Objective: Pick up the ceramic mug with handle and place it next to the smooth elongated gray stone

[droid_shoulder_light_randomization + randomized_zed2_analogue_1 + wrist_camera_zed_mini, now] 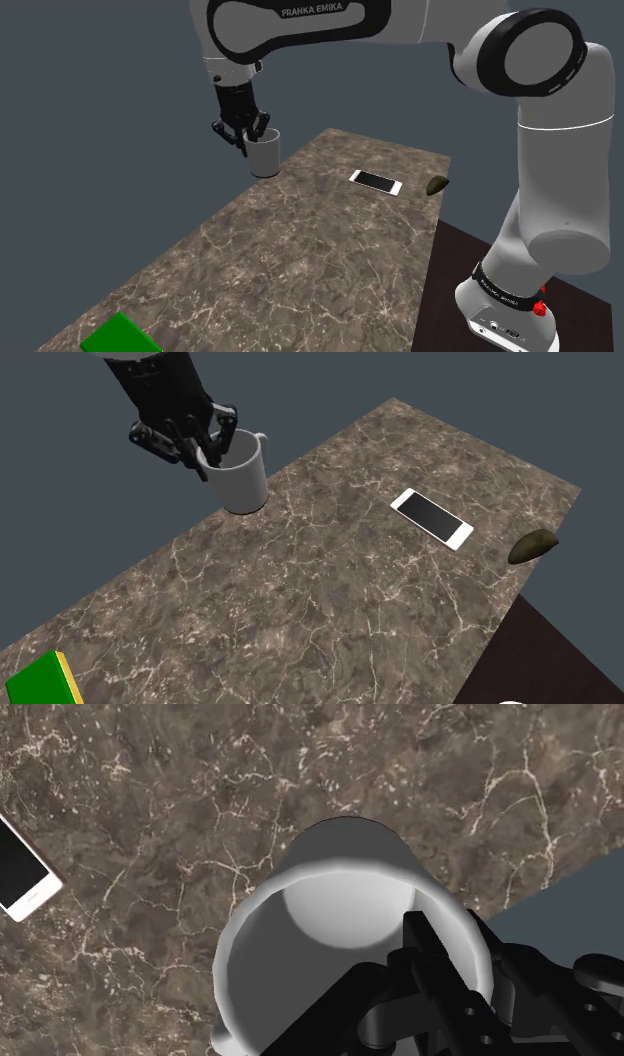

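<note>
A white mug with a handle stands upright at the left edge of the brown marble table. My black gripper comes down on it from above and is shut on the mug's rim, one finger inside the cup and one outside. Whether the mug's base touches the table I cannot tell. The elongated dark grey-brown stone lies at the table's opposite edge, far from the mug.
A white phone with a black screen lies flat between mug and stone. A green box sits at the near left corner. My stand is beyond the table's right edge.
</note>
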Controlling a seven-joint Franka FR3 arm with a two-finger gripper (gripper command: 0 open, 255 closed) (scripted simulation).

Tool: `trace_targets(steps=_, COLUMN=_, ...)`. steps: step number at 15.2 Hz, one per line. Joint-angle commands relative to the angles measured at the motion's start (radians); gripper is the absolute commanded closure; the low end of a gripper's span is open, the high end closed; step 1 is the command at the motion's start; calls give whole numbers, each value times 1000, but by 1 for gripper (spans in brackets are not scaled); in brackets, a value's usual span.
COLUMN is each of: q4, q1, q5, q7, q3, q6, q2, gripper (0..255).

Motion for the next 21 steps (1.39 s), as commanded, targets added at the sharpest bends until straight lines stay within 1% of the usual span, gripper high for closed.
trace_targets(steps=1, q4=-88, q1=-40, q5=21, q7=-35, q3=-5, q6=29, q2=-65, gripper=255)
trace_targets(steps=5, q4=-257, q1=-114, q5=62, q7=-120, q3=-25, q6=83, q2=-191, gripper=255)
trace_targets(steps=10, q4=-420, q1=-188, q5=102, q7=-236, q3=-68, q6=129, q2=-322, gripper=255)
trace_targets(steps=15, q4=-545, q1=-249, q5=126, q7=-357, q3=-124, q6=158, q2=-428, gripper=255)
trace_targets(steps=21, q4=-653, q1=-313, q5=132, q7=-502, q3=-203, q6=180, q2=-522, gripper=255)
